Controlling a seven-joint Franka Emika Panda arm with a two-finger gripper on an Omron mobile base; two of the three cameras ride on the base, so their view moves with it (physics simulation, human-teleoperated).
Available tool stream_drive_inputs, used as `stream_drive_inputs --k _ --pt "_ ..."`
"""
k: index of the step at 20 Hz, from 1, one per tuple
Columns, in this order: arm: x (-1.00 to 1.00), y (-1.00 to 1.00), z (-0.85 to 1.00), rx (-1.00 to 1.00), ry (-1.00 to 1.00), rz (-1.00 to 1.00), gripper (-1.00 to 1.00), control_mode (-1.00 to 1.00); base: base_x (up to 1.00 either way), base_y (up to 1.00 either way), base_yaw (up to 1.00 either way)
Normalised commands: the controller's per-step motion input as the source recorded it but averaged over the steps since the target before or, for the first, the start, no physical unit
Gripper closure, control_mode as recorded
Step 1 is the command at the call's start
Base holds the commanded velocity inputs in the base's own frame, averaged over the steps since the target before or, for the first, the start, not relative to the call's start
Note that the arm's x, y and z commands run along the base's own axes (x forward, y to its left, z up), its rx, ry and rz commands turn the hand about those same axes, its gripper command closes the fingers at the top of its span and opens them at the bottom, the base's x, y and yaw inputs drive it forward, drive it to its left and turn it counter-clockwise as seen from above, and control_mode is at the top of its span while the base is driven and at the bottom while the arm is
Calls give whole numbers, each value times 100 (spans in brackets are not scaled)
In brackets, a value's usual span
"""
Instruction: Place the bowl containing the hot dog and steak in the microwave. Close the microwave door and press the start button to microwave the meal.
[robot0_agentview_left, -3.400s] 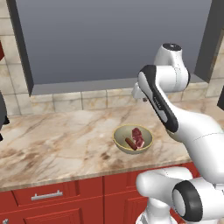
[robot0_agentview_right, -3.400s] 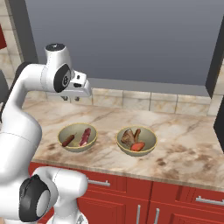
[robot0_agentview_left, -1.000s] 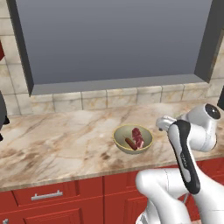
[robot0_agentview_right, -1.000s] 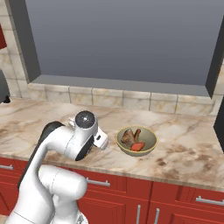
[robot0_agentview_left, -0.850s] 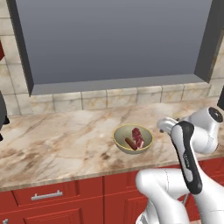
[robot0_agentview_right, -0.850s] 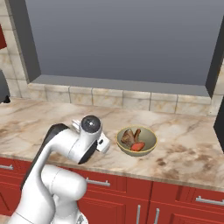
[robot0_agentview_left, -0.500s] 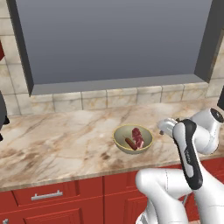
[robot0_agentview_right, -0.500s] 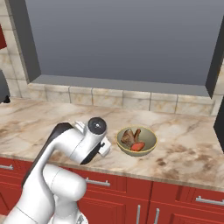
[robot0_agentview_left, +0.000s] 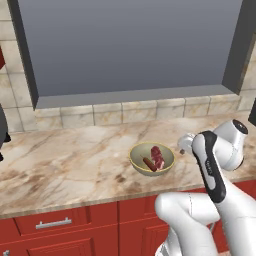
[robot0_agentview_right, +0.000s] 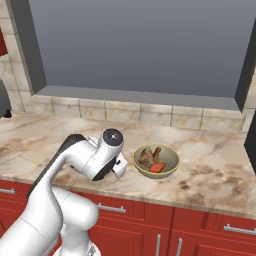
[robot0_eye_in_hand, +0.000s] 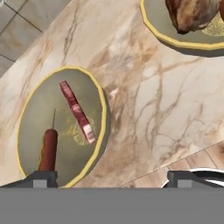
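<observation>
Bowl near counter front edge, wide-open gripper above

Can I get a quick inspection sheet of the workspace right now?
Surface: marble counter over red cabinets, bowls resting on it.
Job's things: bowl upright on the counter, hot dog and steak lying apart inside it. Microwave: not identifiable in these views.
Clutter: second bowl with brown and orange food, to the right of the job's bowl.
Grippers: gripper low over the counter beside the job's bowl, jaws wide open, holding nothing.
Cables: nothing seen.
Surroundings: tiled backsplash, large grey recessed panel above it.
</observation>
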Motion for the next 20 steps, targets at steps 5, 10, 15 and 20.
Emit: stream_drive_inputs --k 5,10,15,20 --pt "20 0 -20 0 7 0 -100 -100 0 0 0" --pt "25 0 -29 0 5 0 -100 -100 0 0 0" --pt "28 0 -28 0 5 0 -100 -100 0 0 0" --pt "26 0 -24 0 5 0 -100 -100 0 0 0"
